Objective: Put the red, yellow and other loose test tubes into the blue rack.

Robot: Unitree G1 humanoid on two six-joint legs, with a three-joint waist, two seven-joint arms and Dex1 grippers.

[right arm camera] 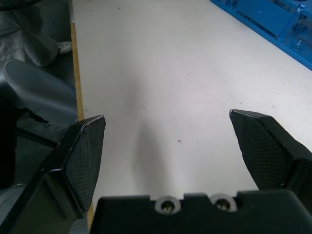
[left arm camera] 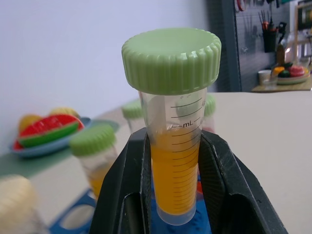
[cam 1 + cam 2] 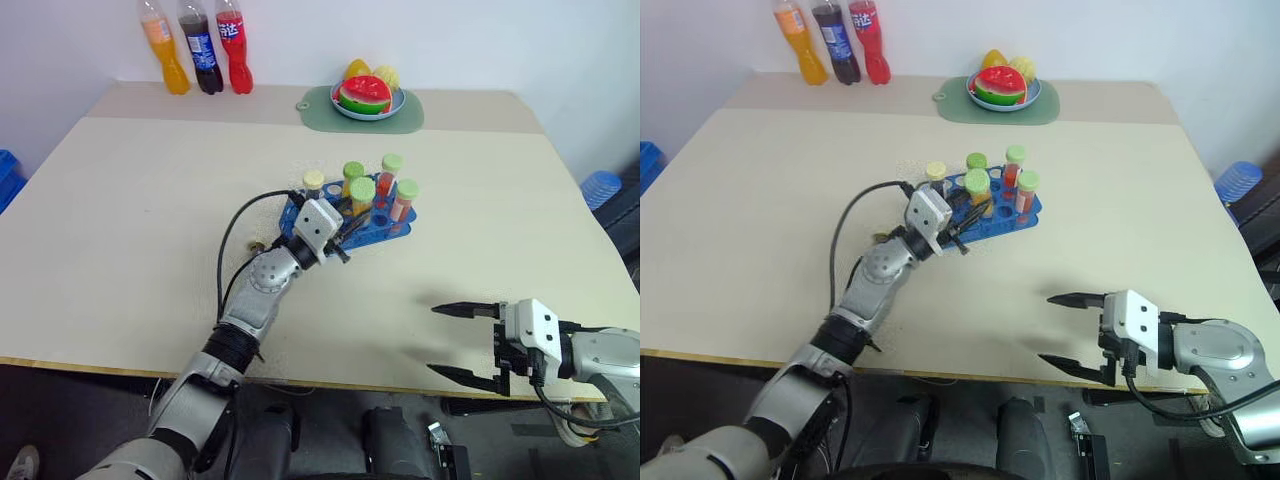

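Nearest the camera, at about four o'clock on the table, the right gripper hangs over the near edge with its two black fingers spread wide apart and nothing between them.

Further in, near the table's middle, the left gripper is clamped together on a yellow tube with a green cap, held upright by its lower body, as the left wrist view shows plainly. It sits over the middle of the blue rack, the tube's tip low over the blue plastic; whether it has entered a hole I cannot tell.

My reading is that the step in hand is seating this yellow tube. The next move calls for lining the tip over a free hole, keeping the tube upright, lowering it until it rests, then letting the fingers part without nudging its neighbours.

Counted from the head views: one rack; five capped tubes standing up around it, four with green caps and one with a pale yellow cap, the held tube probably among the green ones. I see one loose tube lying on the table, partly hidden by the left arm. At twelve o'clock stand three bottles and one plate of fruit.
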